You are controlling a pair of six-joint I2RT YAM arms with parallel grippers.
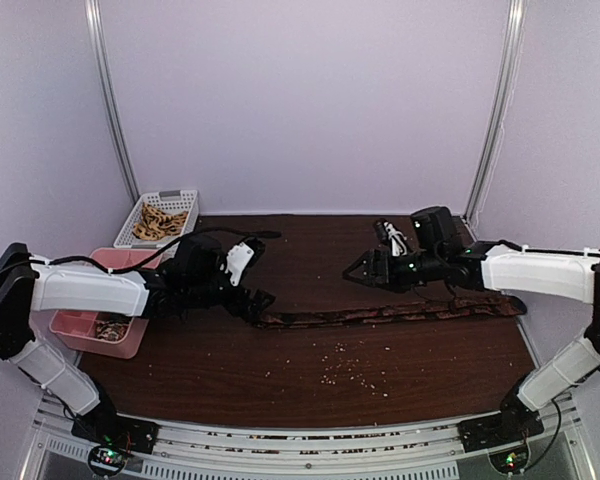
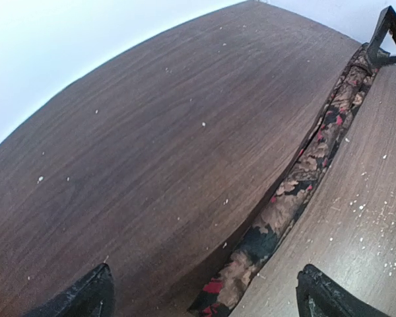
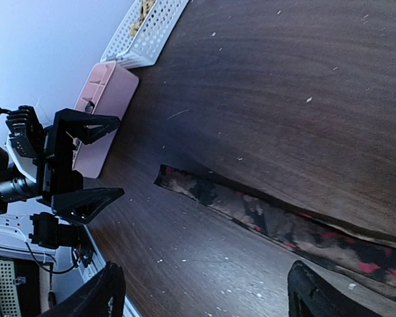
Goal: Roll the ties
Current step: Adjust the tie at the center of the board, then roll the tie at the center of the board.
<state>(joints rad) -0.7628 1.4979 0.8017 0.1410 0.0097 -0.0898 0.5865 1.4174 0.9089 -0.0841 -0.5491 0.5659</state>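
One tie point(image 1: 390, 314), dark with tan and red blotches, lies flat and stretched out across the table from left to right. My left gripper point(image 1: 258, 275) hangs open over its left end. In the left wrist view the tie point(image 2: 297, 191) runs from between the wide-apart fingertips point(image 2: 86, 297) up to the far right. My right gripper point(image 1: 352, 270) is open above the table just behind the tie's middle, holding nothing. In the right wrist view the tie's end point(image 3: 178, 181) lies ahead of the gripper point(image 3: 204, 297), and the left gripper point(image 3: 115, 158) shows beyond it.
A white basket point(image 1: 185, 196) with tan patterned fabric stands at the back left. A pink tray point(image 1: 75, 325) sits under the left arm at the table's left edge. Pale crumbs point(image 1: 350, 370) are scattered on the wood in front of the tie.
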